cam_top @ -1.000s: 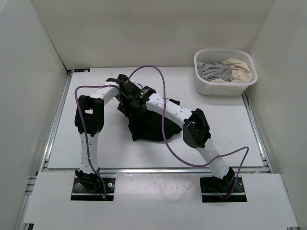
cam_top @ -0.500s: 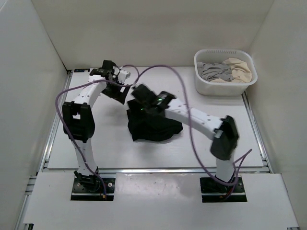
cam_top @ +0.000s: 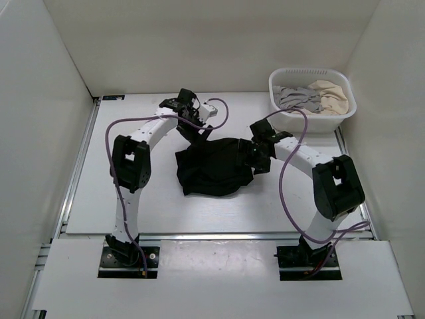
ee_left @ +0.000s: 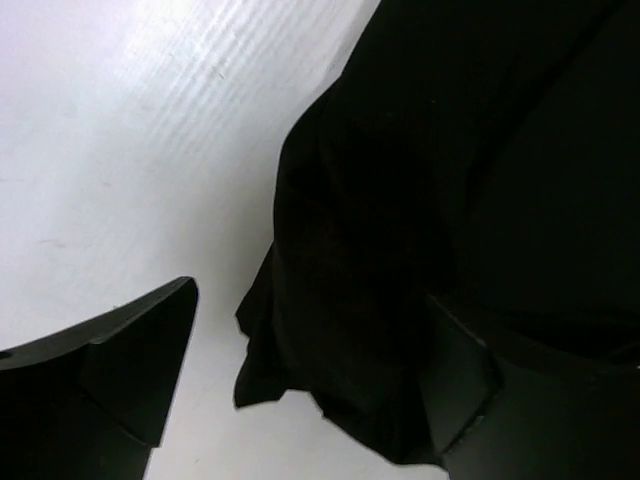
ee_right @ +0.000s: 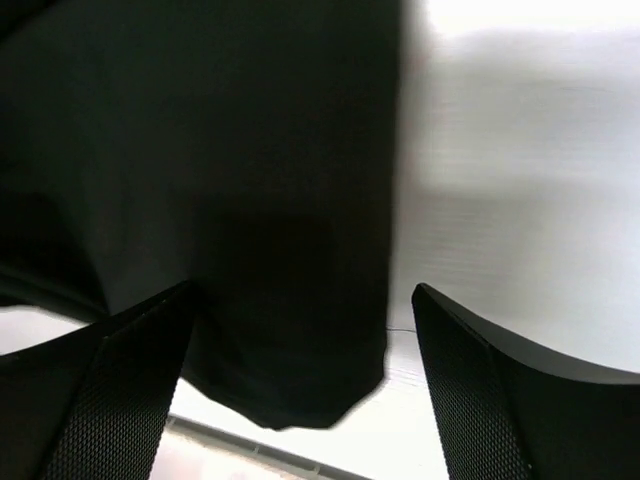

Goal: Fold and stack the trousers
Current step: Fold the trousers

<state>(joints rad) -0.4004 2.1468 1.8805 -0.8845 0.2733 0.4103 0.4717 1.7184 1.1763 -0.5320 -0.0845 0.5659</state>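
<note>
Trousers: I see the trousers [cam_top: 212,169] as a black, bunched heap in the middle of the overhead frame. They lie on the white table [cam_top: 119,199] between my two claws.
Left claw: the left gripper [cam_top: 199,131] is at the upper left edge of the heap, pointing down at it. Its jaws are spread wide and grasp nothing.
Left wrist view: both fingers [ee_left: 130,350] sit at the bottom corners of the frame. A rumpled black fold fills the right side and bare table the upper left. The right-hand finger overlaps the cloth, but I can't say whether it touches it.
Right claw: the right gripper [cam_top: 254,158] is at the right edge of the heap. It is also wide open and holds nothing.
Right wrist view: smooth black cloth covers the left and centre of the frame. Its straight edge runs down between the fingers [ee_right: 120,380], with white table to the right of it.
Basket: a white basket [cam_top: 279,116] stands in the upper right of the overhead frame, well apart from the trousers.
Basket contents: a grey garment [cam_top: 292,98] lies on the left and a beige garment [cam_top: 331,93] on the right.
</note>
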